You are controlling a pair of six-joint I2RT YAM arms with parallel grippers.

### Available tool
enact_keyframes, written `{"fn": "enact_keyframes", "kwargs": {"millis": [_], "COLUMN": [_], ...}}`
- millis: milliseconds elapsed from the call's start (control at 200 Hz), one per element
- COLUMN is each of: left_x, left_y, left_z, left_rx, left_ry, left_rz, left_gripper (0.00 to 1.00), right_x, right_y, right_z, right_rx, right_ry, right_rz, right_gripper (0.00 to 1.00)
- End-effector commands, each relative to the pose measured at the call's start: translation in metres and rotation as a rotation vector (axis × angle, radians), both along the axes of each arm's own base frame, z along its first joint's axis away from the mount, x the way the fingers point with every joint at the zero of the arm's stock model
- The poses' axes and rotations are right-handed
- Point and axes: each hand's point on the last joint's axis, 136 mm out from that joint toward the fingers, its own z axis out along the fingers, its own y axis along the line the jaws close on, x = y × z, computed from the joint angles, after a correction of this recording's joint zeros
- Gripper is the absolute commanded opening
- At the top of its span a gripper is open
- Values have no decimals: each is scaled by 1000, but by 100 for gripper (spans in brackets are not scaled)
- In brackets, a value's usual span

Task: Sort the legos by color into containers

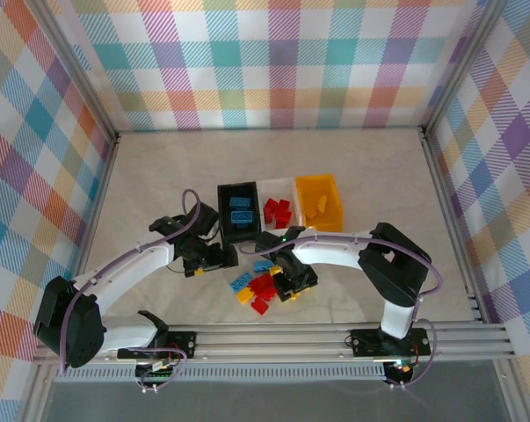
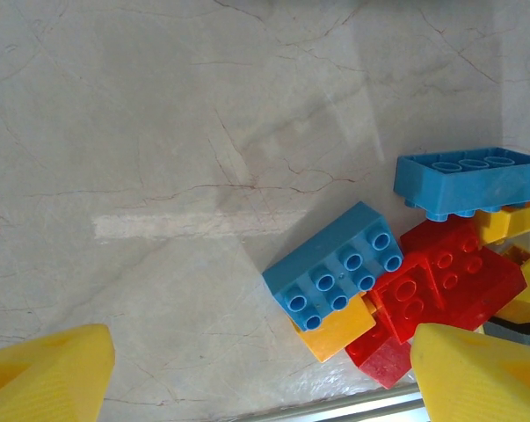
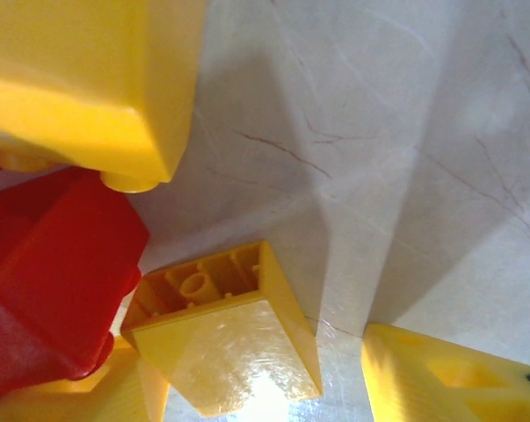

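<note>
The left pincer (image 2: 265,378) gapes empty; right pincer (image 3: 256,391) parted astride 1 yellow lego (image 3: 216,330).

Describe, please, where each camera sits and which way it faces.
Top external: above, behind the bases, facing down on the marbled table, three plastic bins, left arm and right arm.
Left wrist: on that arm, facing down at a blue studded plastic brick; yellow pincer fingers bottom corners.
Right wrist: on that arm, close above a tipped-over yellow plastic brick; yellow pincer finger bottom right.
Shared by top and left wrist: the loose brick pile.
</note>
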Motion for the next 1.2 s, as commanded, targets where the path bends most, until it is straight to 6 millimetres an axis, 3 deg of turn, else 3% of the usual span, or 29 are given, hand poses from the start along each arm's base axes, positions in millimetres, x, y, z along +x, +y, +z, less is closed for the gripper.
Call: {"fn": "enact_keyframes", "kwargs": {"millis": [0,260,605,950,1195], "left_x": [-1,3,6,18,25], "left_y": [2,-1,-2,-8,-11], "left_z": [3,2,1,8,12], "left_rx": [7,5,7,22,17], "left_ry": [13,15,16,16,-3], "left_rz": [-11,-15,-14,-39,-27], "left_gripper": [88,88,88,88,88], "right_x": [11,12,11,33,78], "right_y": [14,10,5,0,-8], "right_z": [-2,2,24,85,150], "right_rx": [26,10,26,149,288], "right_ry": [-39,-52,-75,-161,-228], "right_rz": [26,25,-9,-99,-195], "right_gripper": [51,35,35,36,36]}}
